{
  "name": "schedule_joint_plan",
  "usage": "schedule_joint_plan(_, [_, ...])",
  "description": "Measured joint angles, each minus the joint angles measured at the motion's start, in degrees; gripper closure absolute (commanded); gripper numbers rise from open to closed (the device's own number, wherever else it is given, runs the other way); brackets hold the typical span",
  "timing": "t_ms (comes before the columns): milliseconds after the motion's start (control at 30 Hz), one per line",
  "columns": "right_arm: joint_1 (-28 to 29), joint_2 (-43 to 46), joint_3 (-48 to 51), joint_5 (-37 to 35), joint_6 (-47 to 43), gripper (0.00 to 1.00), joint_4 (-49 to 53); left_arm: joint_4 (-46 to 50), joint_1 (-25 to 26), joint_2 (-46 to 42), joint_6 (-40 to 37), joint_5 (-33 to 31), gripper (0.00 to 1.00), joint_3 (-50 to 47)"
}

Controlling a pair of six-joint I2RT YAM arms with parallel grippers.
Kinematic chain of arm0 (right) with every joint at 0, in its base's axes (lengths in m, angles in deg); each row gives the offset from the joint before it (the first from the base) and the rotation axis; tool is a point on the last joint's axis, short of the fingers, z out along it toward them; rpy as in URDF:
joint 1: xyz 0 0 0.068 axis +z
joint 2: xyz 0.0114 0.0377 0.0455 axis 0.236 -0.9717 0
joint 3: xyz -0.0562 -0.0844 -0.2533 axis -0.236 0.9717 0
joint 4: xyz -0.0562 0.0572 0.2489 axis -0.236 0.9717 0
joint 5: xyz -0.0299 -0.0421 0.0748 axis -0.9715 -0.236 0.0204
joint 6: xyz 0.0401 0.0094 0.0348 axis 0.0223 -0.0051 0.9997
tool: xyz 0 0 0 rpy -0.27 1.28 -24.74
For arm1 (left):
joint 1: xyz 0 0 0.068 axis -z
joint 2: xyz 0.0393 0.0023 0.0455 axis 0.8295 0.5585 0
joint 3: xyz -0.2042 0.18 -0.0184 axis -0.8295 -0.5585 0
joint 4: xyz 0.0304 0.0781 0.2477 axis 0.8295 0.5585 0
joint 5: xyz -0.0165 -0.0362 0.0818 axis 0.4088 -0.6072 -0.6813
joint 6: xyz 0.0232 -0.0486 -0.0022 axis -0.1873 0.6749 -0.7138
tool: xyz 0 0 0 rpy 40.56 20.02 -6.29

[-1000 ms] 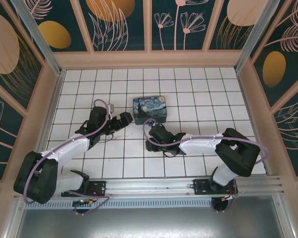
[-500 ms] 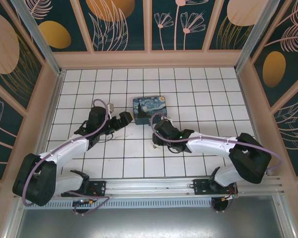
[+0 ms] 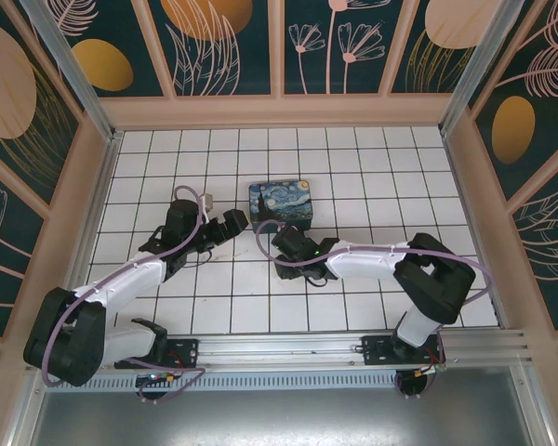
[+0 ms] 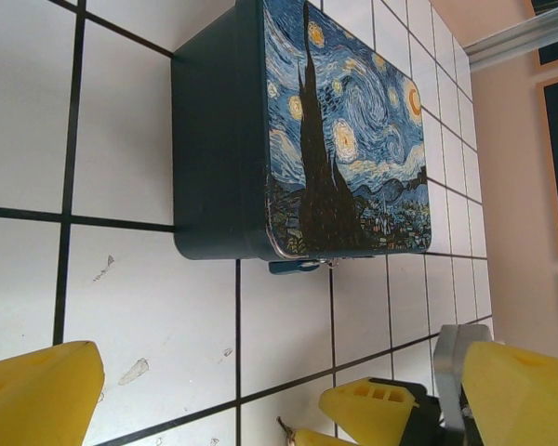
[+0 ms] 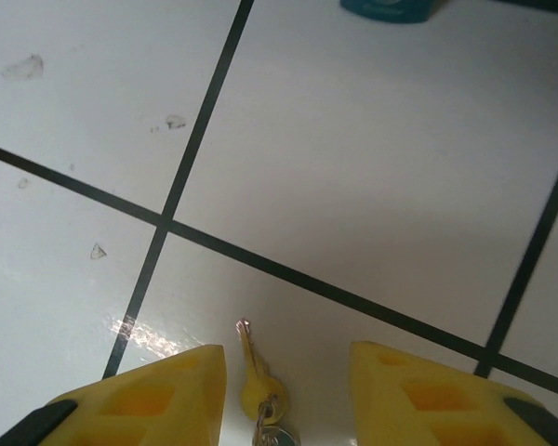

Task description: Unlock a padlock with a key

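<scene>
In the right wrist view the right gripper [image 5: 288,358] hangs low over the white tiled floor [image 5: 372,177] with its yellow fingers [image 5: 158,395] spread apart and holding nothing; the key [image 5: 252,370] lies flat on the tile in the gap between them, closer to one finger than the other, its brassy blade pointing away from the camera and a small silvery ring [image 5: 275,433] at its near end. The step in hand appears to be picking up the key, with the lock not yet touched. To do it well the gripper should shift sideways until the key sits centred, sink until the fingertips all but touch the tile, and close across the head end rather than the thin blade, so the blade projects free for the keyhole; a thin key on glossy tile may skid or pivot if one finger meets it first. Farther on, the padlock [image 4: 294,267] sits at the front edge of the starry-night box [image 4: 344,139], near the key; whether it hangs from a latch cannot be told. Beyond, in the top view, the left gripper [image 3: 237,224] hovers beside the box, jaws wide and empty, well placed to steady the padlock.
</scene>
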State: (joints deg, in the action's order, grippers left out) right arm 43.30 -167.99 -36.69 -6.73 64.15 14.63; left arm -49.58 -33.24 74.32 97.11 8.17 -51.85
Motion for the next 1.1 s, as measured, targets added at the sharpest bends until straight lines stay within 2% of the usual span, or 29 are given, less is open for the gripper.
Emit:
schedule_joint_plan(500, [2.78,-2.29,-1.03,-2.29,-1.46,0.62,1.62,0.57,0.00,0.04,-0.02,0.00,0.01,0.00])
schedule_joint_plan(967, [5.99,-3.93,-2.62,-8.20,0.07,0.64,3.82,0.55,0.00,0.66,-0.02,0.00,0.01,0.00])
schedule_joint_plan(1100, [6.54,-3.93,-2.67,-9.18,1.07,0.67,4.11,0.57,0.00,0.68,0.00,0.00,0.01,0.00])
